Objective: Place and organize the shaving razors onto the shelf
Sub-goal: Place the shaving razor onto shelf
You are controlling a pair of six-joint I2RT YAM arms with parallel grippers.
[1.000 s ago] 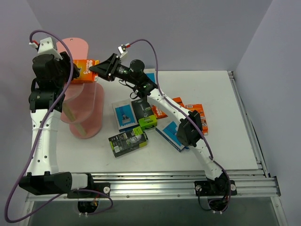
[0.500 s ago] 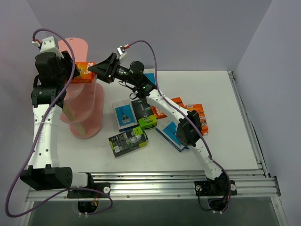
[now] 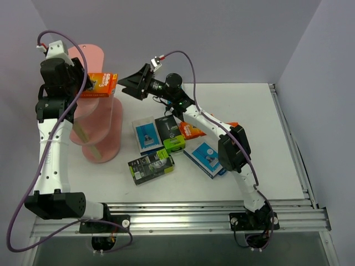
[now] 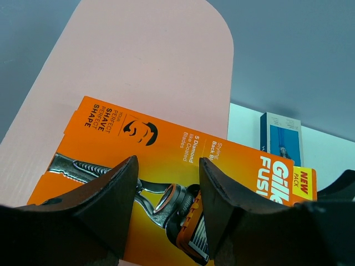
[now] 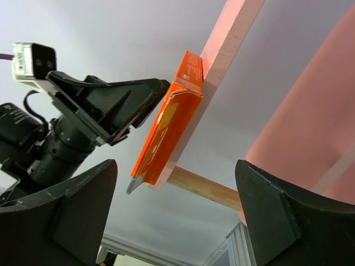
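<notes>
Orange flat razor pack now lies on the pink oval-board shelf: my right gripper has released it and retreated wide open, while my left gripper stays parted above it.

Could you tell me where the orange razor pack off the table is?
Top view, far left: the orange razor pack sits on the top board of the shelf under the left claw, the right claw beside it.

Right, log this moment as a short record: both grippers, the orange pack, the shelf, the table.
left gripper: jaws apart, fingertips at the orange pack face; contact unclear
right gripper: open, not touching the pack
orange pack: lying on the shelf top board, one end overhanging
table: other packs loose, among them a black-and-lime pack
</notes>
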